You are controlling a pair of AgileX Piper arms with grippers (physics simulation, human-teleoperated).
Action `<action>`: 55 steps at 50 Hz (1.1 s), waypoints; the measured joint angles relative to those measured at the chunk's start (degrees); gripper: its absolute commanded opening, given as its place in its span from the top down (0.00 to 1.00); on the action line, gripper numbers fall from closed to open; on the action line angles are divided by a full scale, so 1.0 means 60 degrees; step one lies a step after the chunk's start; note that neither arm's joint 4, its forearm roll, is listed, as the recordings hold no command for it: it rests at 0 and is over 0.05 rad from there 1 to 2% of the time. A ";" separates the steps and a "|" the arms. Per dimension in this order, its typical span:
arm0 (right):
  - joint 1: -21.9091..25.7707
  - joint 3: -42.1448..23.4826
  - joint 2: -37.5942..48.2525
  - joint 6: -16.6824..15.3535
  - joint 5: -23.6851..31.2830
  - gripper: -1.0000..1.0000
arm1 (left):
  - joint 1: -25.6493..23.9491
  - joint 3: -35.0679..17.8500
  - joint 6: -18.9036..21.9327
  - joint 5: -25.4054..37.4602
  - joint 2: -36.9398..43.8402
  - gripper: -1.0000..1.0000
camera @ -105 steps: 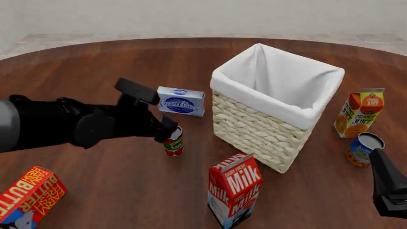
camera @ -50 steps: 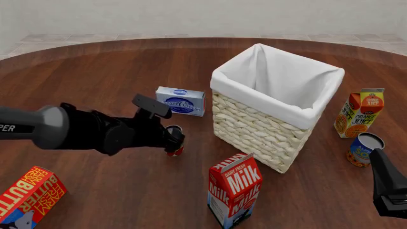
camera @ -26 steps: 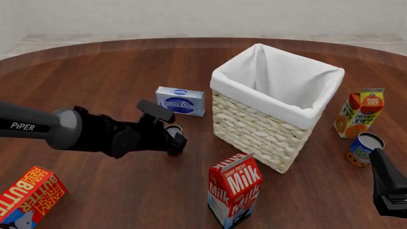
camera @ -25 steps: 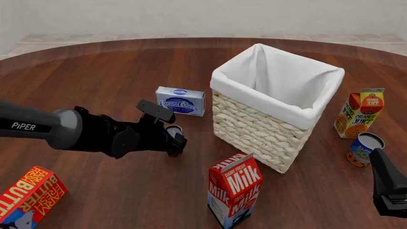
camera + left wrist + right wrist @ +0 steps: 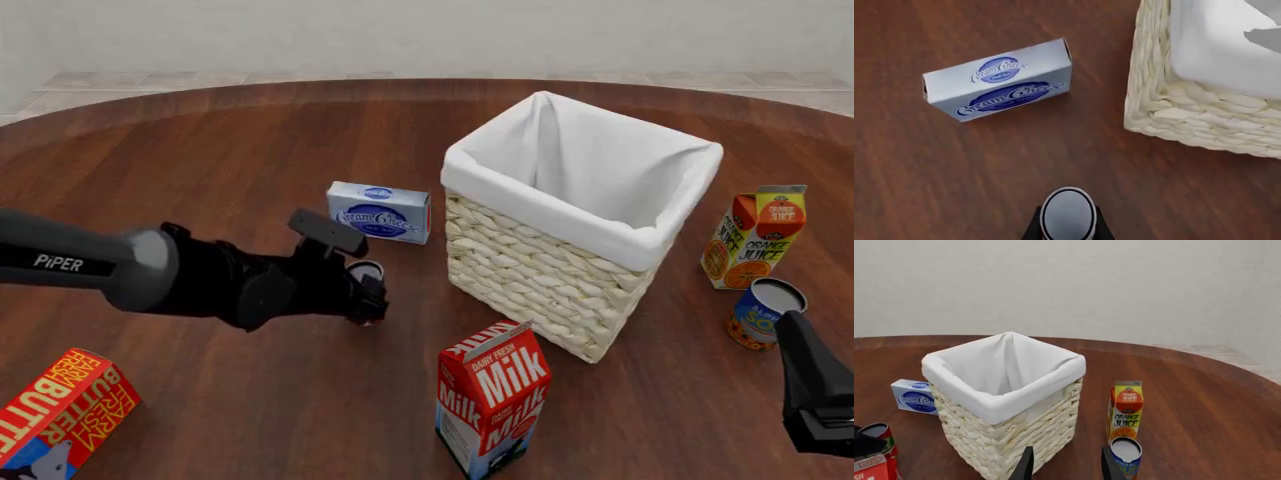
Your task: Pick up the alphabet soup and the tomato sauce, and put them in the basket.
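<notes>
The tomato sauce [image 5: 362, 270] stands on the table left of the basket [image 5: 534, 265]. Only its pale top shows in the front view. My left gripper [image 5: 364, 296] is shut on it, with one finger against each side of the can [image 5: 1067, 216]. It also shows in the right wrist view [image 5: 878, 436]. The alphabet soup [image 5: 765, 312] stands right of the basket, in front of the orange juice. My right gripper [image 5: 814, 395] is open and empty, near the table's front right. The soup [image 5: 1125, 454] lies just ahead of its right finger [image 5: 1110, 466].
A cream cheese box [image 5: 380, 211] lies behind the tomato sauce. A milk carton [image 5: 493, 397] stands in front of the basket. An orange juice carton [image 5: 755, 238] stands right of the basket. A butter box [image 5: 56, 410] lies at the front left.
My left gripper came down around the tomato sauce and closed in on its sides, hiding its red label. The can stays on the table. The right arm has not moved.
</notes>
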 measured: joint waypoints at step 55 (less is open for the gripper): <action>0.0011 0.0001 -0.0041 -0.0040 0.0002 0.00 | -0.0280 -0.0587 0.0225 0.1871 -0.2785 1.00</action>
